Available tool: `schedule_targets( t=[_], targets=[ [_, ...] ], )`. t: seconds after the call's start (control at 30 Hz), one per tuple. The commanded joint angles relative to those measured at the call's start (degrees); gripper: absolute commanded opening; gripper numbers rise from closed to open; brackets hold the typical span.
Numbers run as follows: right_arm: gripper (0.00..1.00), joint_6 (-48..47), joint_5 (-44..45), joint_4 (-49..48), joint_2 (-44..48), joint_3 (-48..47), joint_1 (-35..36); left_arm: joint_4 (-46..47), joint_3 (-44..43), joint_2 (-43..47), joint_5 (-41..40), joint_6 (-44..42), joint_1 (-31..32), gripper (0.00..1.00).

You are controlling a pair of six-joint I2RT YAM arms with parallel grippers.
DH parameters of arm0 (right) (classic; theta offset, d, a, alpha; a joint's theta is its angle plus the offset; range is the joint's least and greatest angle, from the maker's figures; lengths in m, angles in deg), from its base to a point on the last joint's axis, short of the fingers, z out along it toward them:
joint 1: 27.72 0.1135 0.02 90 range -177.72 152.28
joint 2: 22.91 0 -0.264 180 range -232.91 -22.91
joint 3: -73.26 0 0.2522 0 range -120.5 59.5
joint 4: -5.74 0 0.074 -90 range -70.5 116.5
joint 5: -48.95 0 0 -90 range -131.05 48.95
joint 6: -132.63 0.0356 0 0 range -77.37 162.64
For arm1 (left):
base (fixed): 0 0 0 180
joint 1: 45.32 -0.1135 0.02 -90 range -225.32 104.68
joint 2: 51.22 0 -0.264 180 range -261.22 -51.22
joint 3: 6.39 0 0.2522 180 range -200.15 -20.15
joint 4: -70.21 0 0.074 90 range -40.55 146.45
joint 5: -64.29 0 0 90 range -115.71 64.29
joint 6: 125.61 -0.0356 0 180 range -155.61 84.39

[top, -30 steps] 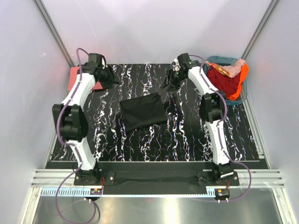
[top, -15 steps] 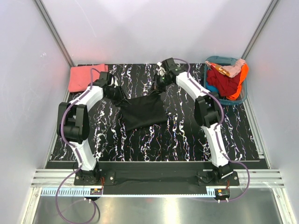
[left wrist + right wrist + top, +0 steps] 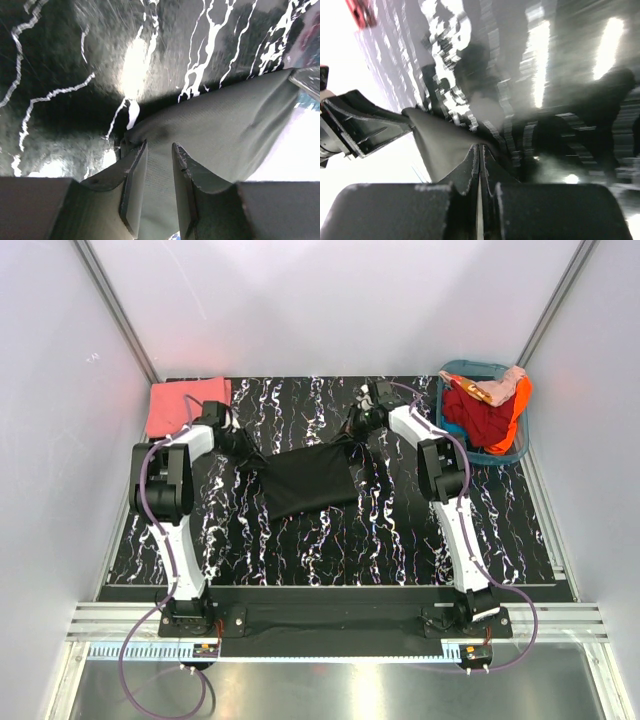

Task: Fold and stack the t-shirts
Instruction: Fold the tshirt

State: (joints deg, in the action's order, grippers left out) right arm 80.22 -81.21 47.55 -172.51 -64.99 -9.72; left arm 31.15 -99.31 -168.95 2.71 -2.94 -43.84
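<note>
The black t-shirt lay folded mid-table. Within the last second both arms had swung in from wider poses to its far corners. The left gripper was open at the left corner and the right gripper was closed at the right, with the edge lying on the table between them. No fold or carry seemed to be starting. Beyond, the folded coral-pink t-shirt waited far-left. The teal basket of clothes sat far-right, not in the way.
</note>
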Motion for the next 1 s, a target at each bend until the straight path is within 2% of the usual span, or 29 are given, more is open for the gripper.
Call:
schedule_targets(
  t=[0.0, 0.2, 0.33, 0.5, 0.63, 0.73, 0.97],
  targets=[
    [0.02, 1.0, -1.2, -2.4, -0.3, -3.0, -1.8, 4.6, -3.8, -0.7, 3.2, -0.8, -0.8, 0.33],
    [0.03, 0.1, 0.0, 3.0, -1.7, -10.4, -3.1, 2.8, -5.8, 0.7, 4.4, -1.5, -0.8, 0.36],
    [0.05, -1.9, 0.4, 8.7, 2.9, -11.0, -3.1, 2.1, -4.1, 6.8, 5.8, -0.9, -0.5, 0.39],
    [0.08, -3.4, -0.7, 5.9, 13.9, 4.1, -1.9, 6.1, 5.0, 12.3, 8.8, 3.2, 1.1, 0.40],
    [0.08, -3.9, -1.6, 2.6, 17.6, 16.3, 0.4, 10.6, 13.6, 14.6, 10.2, 6.8, 2.8, 0.40],
    [0.08, -2.2, -3.5, -2.0, 18.6, 21.8, 1.7, 15.9, 20.8, 15.6, 10.9, 9.3, 3.4, 0.40],
    [0.07, -2.4, -3.8, -8.5, 22.0, 35.8, 1.9, 14.7, 28.1, 15.8, 8.2, 4.9, 3.8, 0.40]
  ],
)
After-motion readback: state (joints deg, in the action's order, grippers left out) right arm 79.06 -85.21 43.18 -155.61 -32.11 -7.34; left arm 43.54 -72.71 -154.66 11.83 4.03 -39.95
